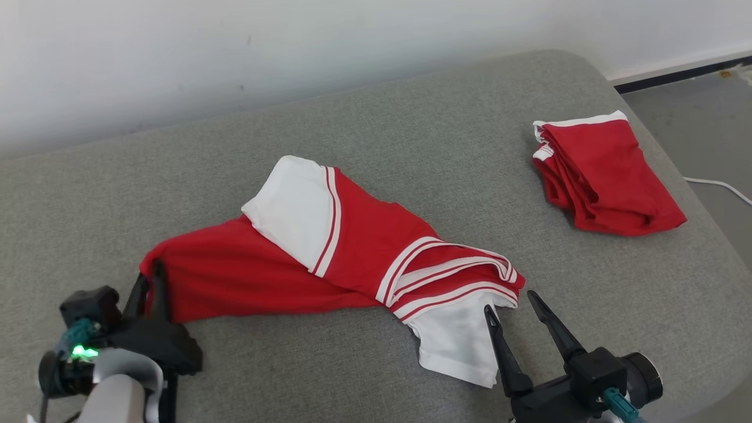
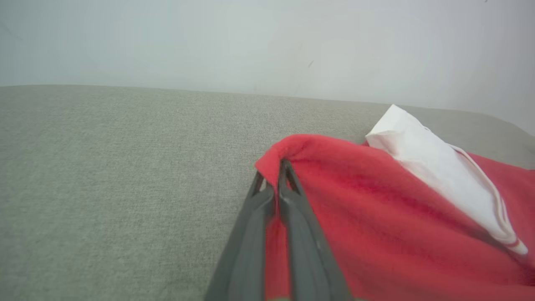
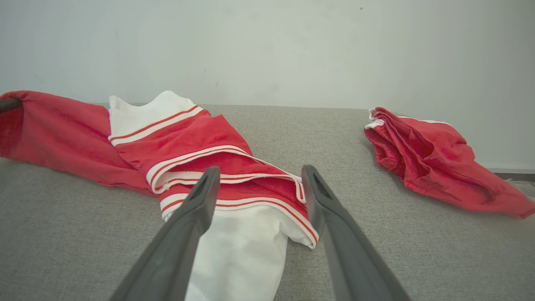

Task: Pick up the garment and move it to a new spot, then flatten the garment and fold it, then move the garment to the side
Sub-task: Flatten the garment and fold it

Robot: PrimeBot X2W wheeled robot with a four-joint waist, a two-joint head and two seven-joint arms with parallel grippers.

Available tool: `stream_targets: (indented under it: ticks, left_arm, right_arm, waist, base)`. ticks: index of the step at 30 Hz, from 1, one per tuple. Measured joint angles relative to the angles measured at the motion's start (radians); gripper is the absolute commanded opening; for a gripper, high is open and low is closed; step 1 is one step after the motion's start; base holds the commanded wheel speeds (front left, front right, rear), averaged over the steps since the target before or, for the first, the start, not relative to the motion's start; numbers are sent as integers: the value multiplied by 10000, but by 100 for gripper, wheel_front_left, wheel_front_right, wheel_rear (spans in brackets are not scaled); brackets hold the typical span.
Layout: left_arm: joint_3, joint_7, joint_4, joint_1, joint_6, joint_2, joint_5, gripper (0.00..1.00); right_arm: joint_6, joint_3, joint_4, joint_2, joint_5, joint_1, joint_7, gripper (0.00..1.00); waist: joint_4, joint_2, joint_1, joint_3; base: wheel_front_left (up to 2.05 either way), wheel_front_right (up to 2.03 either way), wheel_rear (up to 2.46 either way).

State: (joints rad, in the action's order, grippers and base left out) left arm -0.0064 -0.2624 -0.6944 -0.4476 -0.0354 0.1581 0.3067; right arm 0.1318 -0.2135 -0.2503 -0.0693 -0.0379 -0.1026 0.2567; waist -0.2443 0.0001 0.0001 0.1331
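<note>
In the head view, your garment (image 1: 329, 258), red with white striped sleeves, lies rumpled in the middle of the grey couch (image 1: 411, 135). The left gripper (image 1: 150, 282) is at its left red corner. The right gripper (image 1: 511, 305) points at the white sleeve at its near right end. A folded red garment (image 1: 605, 176) sits well apart, far right, with a white cable (image 1: 722, 185) on the floor beyond.

In the left wrist view, the jaws are slightly apart and opening, with the garment's red edge between them.

In the right wrist view, your jaws stand spread, with the white sleeve between them.
</note>
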Motion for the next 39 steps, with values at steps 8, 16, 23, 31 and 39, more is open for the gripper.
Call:
stream_targets:
  ticks: [8, 16, 23, 31, 39]
  left_arm:
    - [232, -6, 1452, 1455, -2, -535, -282, 100]
    - [458, -12, 3467, 3071, -81, -861, -663, 100]
    - [606, -13, 5522, 4498, 198, -1018, -1135, 100]
    - [784, -13, 6569, 5736, 307, -1060, -1231, 100]
    - [629, -13, 6704, 5957, 437, -1076, -1126, 100]
  right_arm:
    - [0, 107, 56, 4, 25, 117, -71, 100]
    - [0, 387, 33, 25, 12, 360, -102, 100]
    - [0, 591, -27, 82, -2, 537, -98, 100]
    - [0, 1273, -226, 134, 46, 829, -90, 100]
    - [0, 2963, -671, 148, 495, 627, -1348, 100]
  waist:
    - [393, -1, -1, -306]
    - [997, -1, -1, -742]
    - [1476, -1, -2, -1110]
    - [1806, -1, -3, -1444]
    - [2012, -1, -4, -1635]
  base:
    - [0, 0, 0]
    - [0, 0, 0]
    - [0, 0, 0]
    - [0, 0, 0]
    - [0, 0, 0]
